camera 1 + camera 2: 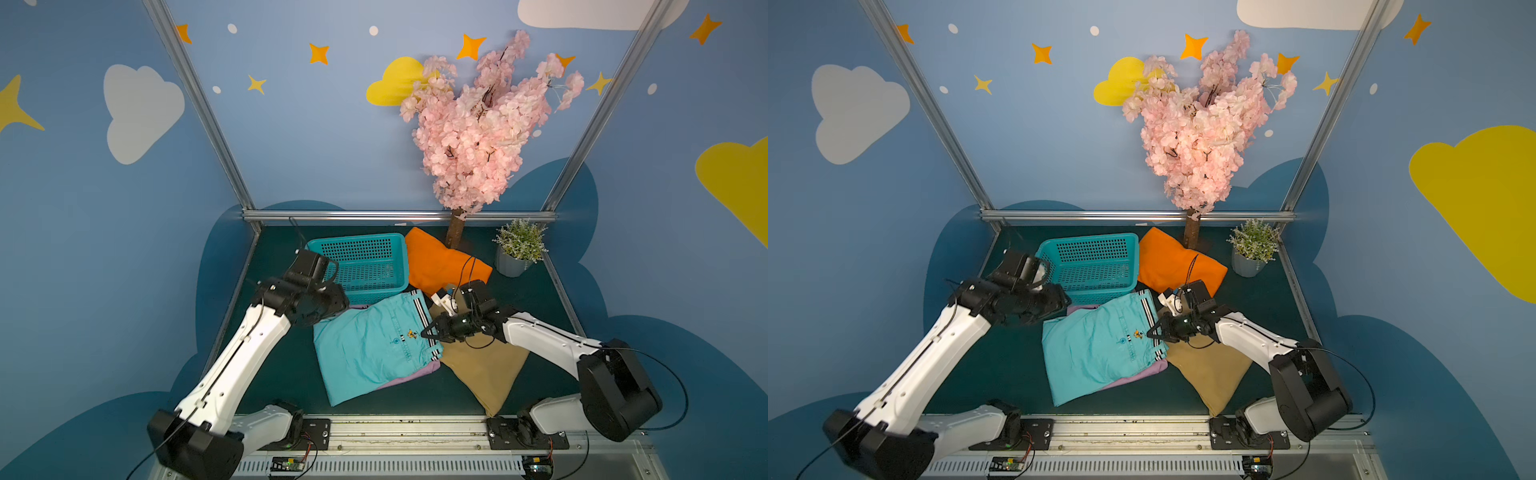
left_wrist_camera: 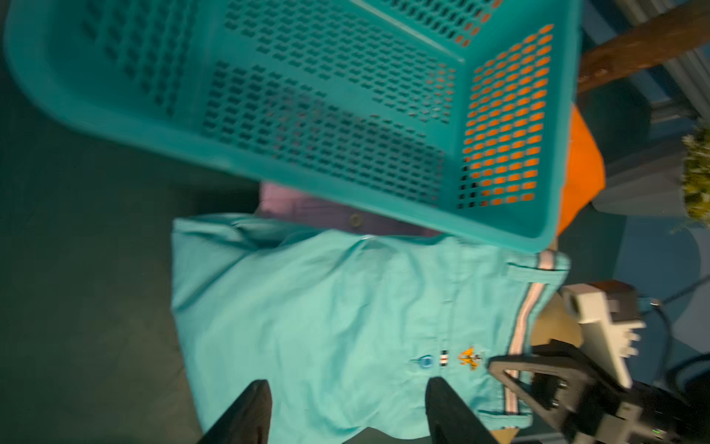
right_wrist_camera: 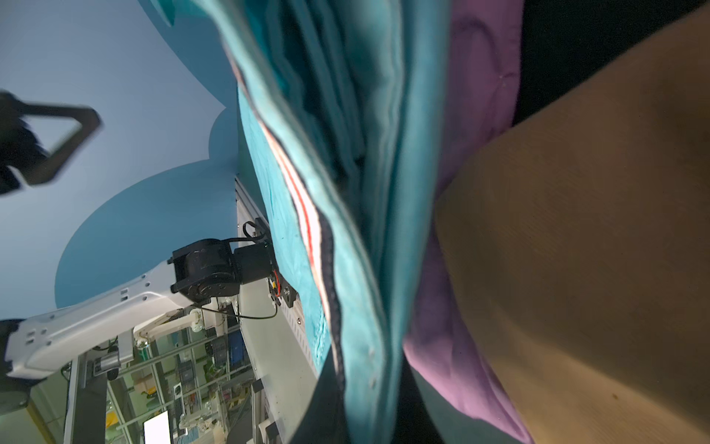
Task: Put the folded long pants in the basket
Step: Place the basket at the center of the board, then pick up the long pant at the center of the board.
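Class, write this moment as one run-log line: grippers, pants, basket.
left gripper open over folded teal cloth pants | right gripper shut on their striped waistband | rectangular teal perforated plastic basket empty

Both top views: high, on near side of basket (image 1: 361, 266) (image 1: 1090, 266), facing down & fwd to back wall (image 1: 332, 145); nearly same scene. L wrist cam: close over basket & teal pants (image 2: 345, 307). R wrist cam: v. close, edge-on at same teal pants (image 3: 384, 230).

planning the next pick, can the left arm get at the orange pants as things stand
Probably not directly: the basket stands between the left gripper and the orange pants, so the arm would have to reach over or around it.
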